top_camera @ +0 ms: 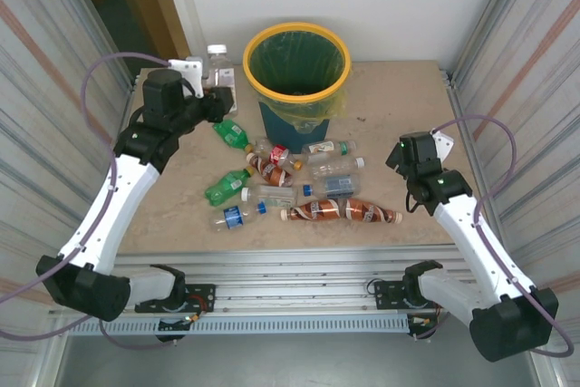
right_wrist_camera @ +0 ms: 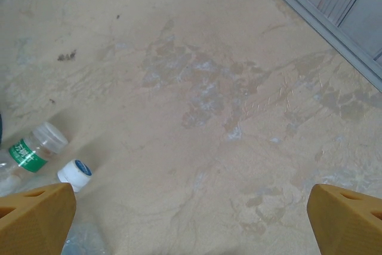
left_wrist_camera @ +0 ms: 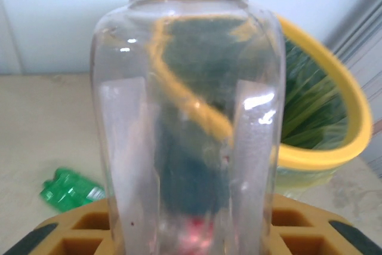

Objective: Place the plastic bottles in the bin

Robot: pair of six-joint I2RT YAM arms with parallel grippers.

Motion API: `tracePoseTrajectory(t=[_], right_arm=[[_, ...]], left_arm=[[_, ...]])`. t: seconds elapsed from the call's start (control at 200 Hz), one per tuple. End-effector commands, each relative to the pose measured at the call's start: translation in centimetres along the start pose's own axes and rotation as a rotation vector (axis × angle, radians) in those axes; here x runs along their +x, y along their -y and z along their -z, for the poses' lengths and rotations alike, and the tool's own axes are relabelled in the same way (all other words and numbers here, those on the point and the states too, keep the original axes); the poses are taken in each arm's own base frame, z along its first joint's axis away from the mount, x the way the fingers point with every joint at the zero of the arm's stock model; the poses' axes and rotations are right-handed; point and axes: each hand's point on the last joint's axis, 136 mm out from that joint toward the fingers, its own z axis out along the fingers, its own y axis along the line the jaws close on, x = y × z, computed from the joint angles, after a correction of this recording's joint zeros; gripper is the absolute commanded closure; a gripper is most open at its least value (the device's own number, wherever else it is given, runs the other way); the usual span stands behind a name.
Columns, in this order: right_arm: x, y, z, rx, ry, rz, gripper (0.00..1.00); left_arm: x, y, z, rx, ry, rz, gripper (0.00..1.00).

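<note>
Veiling the bin (left_wrist_camera: 338,154), a clear bottle (left_wrist_camera: 185,111) warps its rim.

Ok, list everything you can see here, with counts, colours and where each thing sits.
bin: one, dark teal with yellow rim, back centre of table
held bottle: one, clear, just left of the bin
green bottles: two, left side of the pile
brown bottles: three, red labels, mid and near pile
clear bottles: about six, lying mid-table
table: one, beige
left gripper: shut on the held bottle
right gripper: open, above bare table on the right
</note>
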Motion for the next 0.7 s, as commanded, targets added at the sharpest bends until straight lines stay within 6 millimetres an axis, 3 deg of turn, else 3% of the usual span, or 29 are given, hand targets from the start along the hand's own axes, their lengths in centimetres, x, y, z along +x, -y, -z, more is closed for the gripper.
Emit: tracePoseTrajectory(t=[0.0, 0.416, 0.691], right_arm=[[-0.1, 1.2, 0.4, 0.03, 0.02, -0.043, 0.02], [-0.2, 1.2, 0.7, 0.022, 0.023, -0.059, 0.02], [-0.1, 1.4, 1.0, 0.019, 0.023, -0.07, 0.02]], left_arm=[[-4.0, 2.5, -0.1, 0.095, 0.113, 0.015, 0.63], [-7.9, 6.3, -6.2, 0.175, 0.122, 0.016, 0.63], [-7.0, 7.0, -11.2, 0.196, 0.064, 0.043, 0.62]])
